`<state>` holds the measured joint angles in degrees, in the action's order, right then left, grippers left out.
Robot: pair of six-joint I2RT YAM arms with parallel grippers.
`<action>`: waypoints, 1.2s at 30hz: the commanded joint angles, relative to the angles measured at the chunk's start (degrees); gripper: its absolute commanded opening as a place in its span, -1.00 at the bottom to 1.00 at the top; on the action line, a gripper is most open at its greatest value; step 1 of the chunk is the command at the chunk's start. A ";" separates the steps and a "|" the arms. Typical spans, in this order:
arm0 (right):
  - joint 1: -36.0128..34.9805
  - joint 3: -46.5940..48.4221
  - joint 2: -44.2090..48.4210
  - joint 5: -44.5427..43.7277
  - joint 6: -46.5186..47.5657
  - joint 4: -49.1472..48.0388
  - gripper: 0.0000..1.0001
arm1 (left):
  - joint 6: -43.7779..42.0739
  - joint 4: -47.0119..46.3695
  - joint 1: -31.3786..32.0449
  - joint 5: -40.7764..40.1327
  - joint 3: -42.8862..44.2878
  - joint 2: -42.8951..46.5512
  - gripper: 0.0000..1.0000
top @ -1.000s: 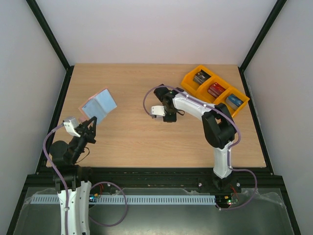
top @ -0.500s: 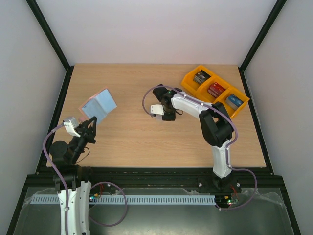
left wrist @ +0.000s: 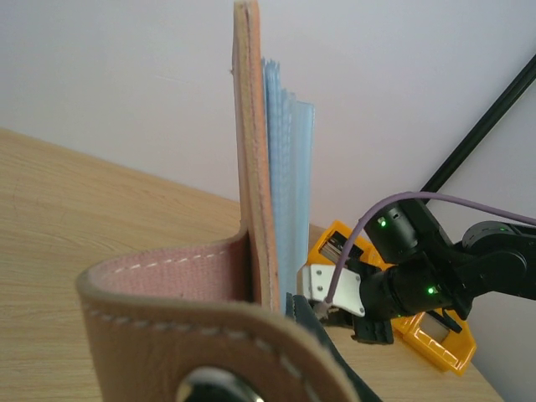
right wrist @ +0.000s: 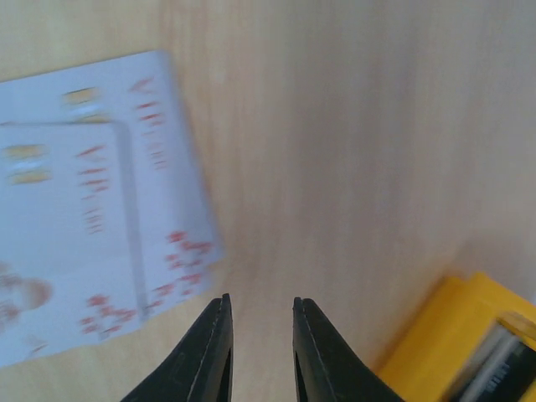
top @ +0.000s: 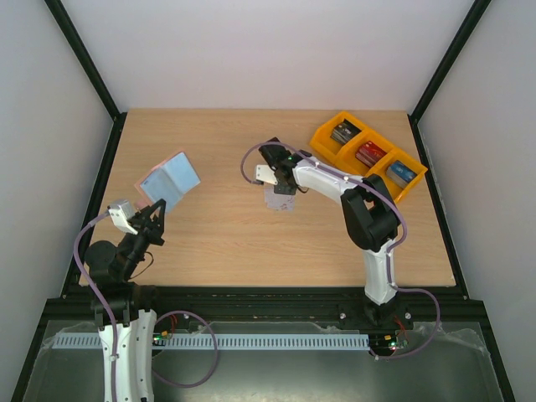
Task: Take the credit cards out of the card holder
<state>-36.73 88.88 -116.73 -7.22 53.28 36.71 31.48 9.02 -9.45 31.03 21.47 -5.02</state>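
Whitish credit cards (right wrist: 92,209) lay overlapped on the surface (right wrist: 352,126) beside the right gripper (right wrist: 260,306), its jaws narrowly apart, empty; a low sweep could scatter them. The left gripper (top: 155,211), jaws closed, pinched the raised card holder (top: 170,180).

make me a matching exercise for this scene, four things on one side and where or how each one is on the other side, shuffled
1 card holder
2 credit cards
3 right gripper
4 orange bins

a at the far right of the table
b fingers slightly apart, nothing between them
c lying overlapped on the table
d held up off the table by the left gripper

Pairs: 1-d, 2-c, 3-b, 4-a
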 commanded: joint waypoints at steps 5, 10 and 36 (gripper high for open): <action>0.09 -1.29 9.52 -3.69 -31.94 -15.15 -0.46 | 0.15 -2.51 -0.39 0.23 0.40 0.27 -0.96; 0.09 -4.18 12.46 2.84 -63.74 -8.04 -0.38 | 0.39 -2.60 -0.37 0.32 0.32 0.18 -0.96; -2.94 -17.89 3.13 7.63 -78.66 -6.87 -0.92 | 0.04 -1.81 -0.48 -0.22 0.81 0.51 -0.96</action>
<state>-40.10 69.71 -109.45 2.39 -24.23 31.42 31.53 8.97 -9.45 30.98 21.47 -5.02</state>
